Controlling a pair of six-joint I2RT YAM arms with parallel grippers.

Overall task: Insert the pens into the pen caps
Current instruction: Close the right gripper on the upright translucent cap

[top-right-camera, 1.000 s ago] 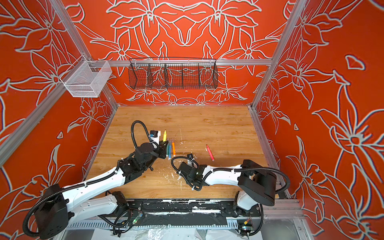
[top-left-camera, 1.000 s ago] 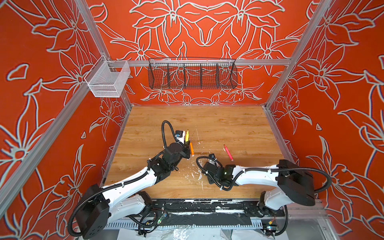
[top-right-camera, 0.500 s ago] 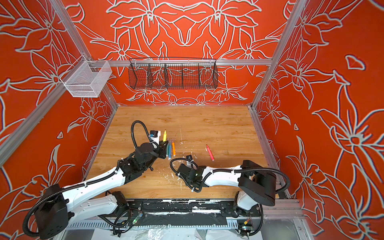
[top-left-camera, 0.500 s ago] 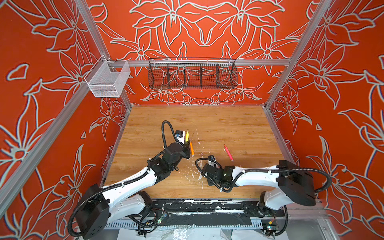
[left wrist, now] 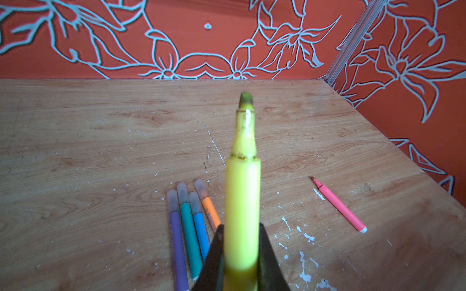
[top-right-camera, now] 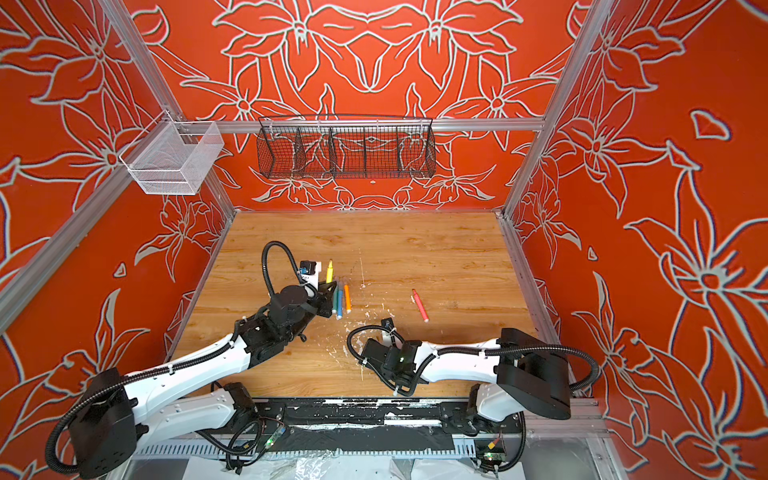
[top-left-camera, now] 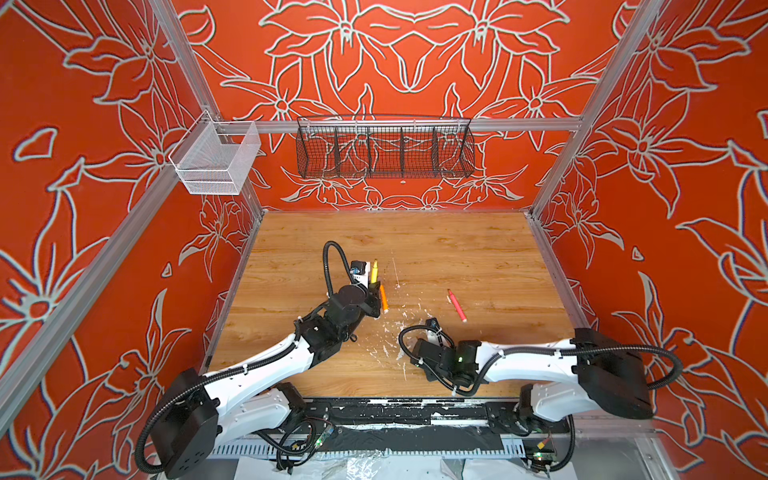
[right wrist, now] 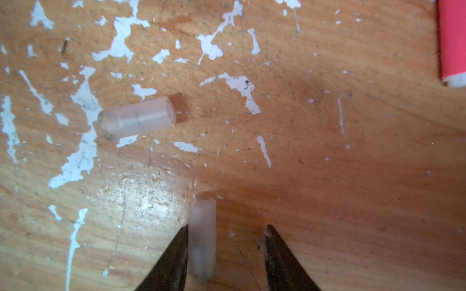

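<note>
Yellow plastic marks the held piece. In both top views the left gripper (top-left-camera: 374, 293) stands a little left of the middle of the wooden surface (top-left-camera: 478, 257), clamped on the yellow pen (top-left-camera: 374, 272), whose tip points toward the back edge. The right arm's fingers are hidden under its wrist there, low over the flecked patch near the front edge. The pink pen (top-right-camera: 419, 305) lies uncapped beyond it, toward the right edge.

From the left wrist, the yellow barrel sits between closed jaws with its bare tip out ahead. On the surface below, the purple pen (left wrist: 176, 239), green pen (left wrist: 189, 226), blue pen (left wrist: 200, 226) and orange pen (left wrist: 210, 214) lie side by side, already capped.

From the right wrist, the right gripper (right wrist: 225, 229) is part open astride a clear cap (right wrist: 202, 239) lying flat. The cap's long axis runs along the fingers, so a squeeze would take it across its width. It touches one finger and stands clear of the other, so it is off-centre and not gripped. A second cap (right wrist: 137, 118) lies farther ahead, crosswise. The right arm is the nearer to both caps.
</note>
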